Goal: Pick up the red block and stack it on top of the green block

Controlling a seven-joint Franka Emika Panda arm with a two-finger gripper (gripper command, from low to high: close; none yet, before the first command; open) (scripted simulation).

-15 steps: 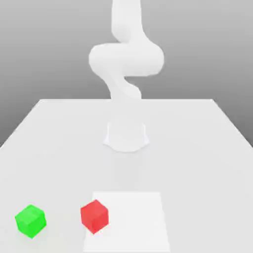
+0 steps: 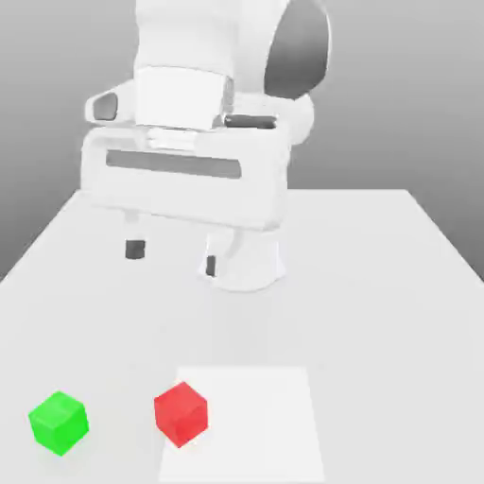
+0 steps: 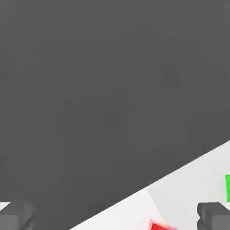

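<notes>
The red block (image 2: 181,413) rests on the white table (image 2: 378,284) near the front, at the edge of a lighter square patch (image 2: 255,425). To its left in the exterior view sits the green block (image 2: 59,423), a block's width or more apart from it. My gripper (image 2: 173,257) hangs high above the table, well behind both blocks, open with nothing between its dark fingertips (image 2: 135,249). In the hand view a corner of the red block (image 3: 159,226) and a sliver of the green block (image 3: 227,187) show near one fingertip (image 3: 214,215).
The arm's white base (image 2: 248,265) stands mid-table behind the gripper. The table's far edge (image 2: 359,192) meets a grey backdrop.
The arm has swung down and forward, bringing the hand and open fingers into the exterior view. Both blocks stay where they were.
</notes>
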